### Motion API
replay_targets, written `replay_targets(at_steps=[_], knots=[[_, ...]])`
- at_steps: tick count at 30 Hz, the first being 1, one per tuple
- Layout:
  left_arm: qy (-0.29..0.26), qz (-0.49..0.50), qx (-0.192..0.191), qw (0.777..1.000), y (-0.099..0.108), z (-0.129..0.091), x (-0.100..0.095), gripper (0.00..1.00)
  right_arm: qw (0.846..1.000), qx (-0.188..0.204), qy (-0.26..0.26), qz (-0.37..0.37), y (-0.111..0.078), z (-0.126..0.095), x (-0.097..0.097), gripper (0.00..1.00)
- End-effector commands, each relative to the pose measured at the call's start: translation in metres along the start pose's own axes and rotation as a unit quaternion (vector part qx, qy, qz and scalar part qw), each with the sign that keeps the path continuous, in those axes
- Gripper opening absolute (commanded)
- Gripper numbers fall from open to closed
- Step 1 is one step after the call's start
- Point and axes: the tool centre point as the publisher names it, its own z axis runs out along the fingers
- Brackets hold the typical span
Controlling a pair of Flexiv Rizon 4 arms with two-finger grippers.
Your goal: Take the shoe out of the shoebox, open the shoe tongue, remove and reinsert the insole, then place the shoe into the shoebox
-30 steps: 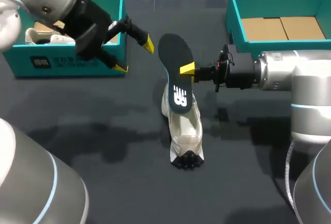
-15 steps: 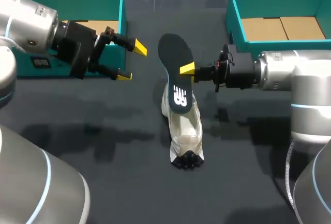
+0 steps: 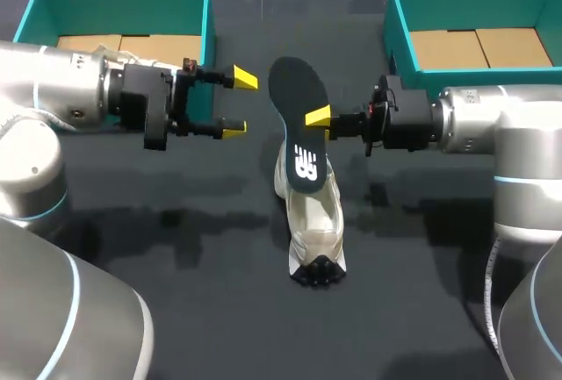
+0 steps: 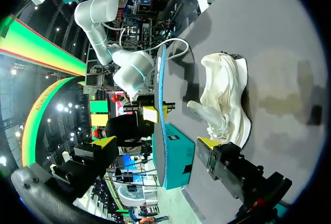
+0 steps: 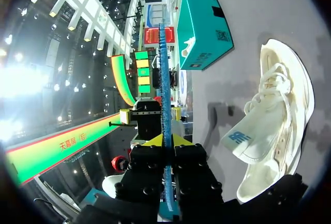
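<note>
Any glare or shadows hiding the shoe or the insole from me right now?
Head view: two small lamp glints on the table, far from the shoe; soft arm shadows fall beside it, not over it. Right wrist view: strong room-light glare beside the right claw, yet the insole is plainly visible. Left wrist view: shoe evenly lit.

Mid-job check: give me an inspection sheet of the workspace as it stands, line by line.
Surface: dark table.
Job's things: pale shoe lies mid-table; dark insole is raised, held well above the shoe. The left shoebox and right shoebox stand at the far corners, both teal.
Clutter: nothing seen.
Grippers: left hand open, holding nothing, beside the insole; right hand shut on the insole's edge.
Cables: nothing seen on the table.
Surroundings: nothing seen reaching over the table.
</note>
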Motion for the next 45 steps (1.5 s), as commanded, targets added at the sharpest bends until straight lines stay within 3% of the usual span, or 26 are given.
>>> replay_targets(at_steps=[1, 8, 16, 23, 30, 35, 39, 45], knots=[[0.003, -0.001, -0.011, 1.0, -0.009, 0.001, -0.001, 1.0, 1.0, -0.001, -0.001, 0.0, -0.001, 0.0, 0.0, 0.0], [0.003, -0.019, -0.011, 1.0, -0.009, 0.006, 0.003, 1.0, 1.0, -0.001, -0.001, 0.0, -0.001, 0.0, 0.0, 0.0], [-0.01, -0.095, -0.007, 0.995, 0.0, 0.022, 0.01, 1.0, 1.0, -0.011, 0.006, -0.004, -0.012, 0.016, -0.007, 0.0], [-0.013, -0.088, 0.001, 0.996, -0.002, 0.039, 0.012, 0.92, 1.0, -0.014, 0.018, -0.004, -0.021, 0.021, -0.009, 0.0], [-0.019, -0.076, -0.005, 0.997, -0.002, 0.051, 0.019, 0.66, 1.0, -0.011, 0.022, 0.004, -0.024, 0.024, -0.007, 0.0], [-0.031, -0.067, -0.011, 0.997, -0.003, 0.054, 0.023, 0.66, 1.0, -0.005, 0.025, 0.008, -0.022, 0.025, -0.006, 0.0], [-0.043, -0.068, -0.016, 0.997, -0.003, 0.055, 0.025, 0.53, 1.0, -0.001, 0.027, 0.012, -0.02, 0.026, -0.005, 0.0], [-0.051, -0.065, -0.027, 0.996, -0.004, 0.058, 0.026, 0.45, 0.999, 0.0, 0.028, 0.017, -0.018, 0.026, -0.005, 0.0]])
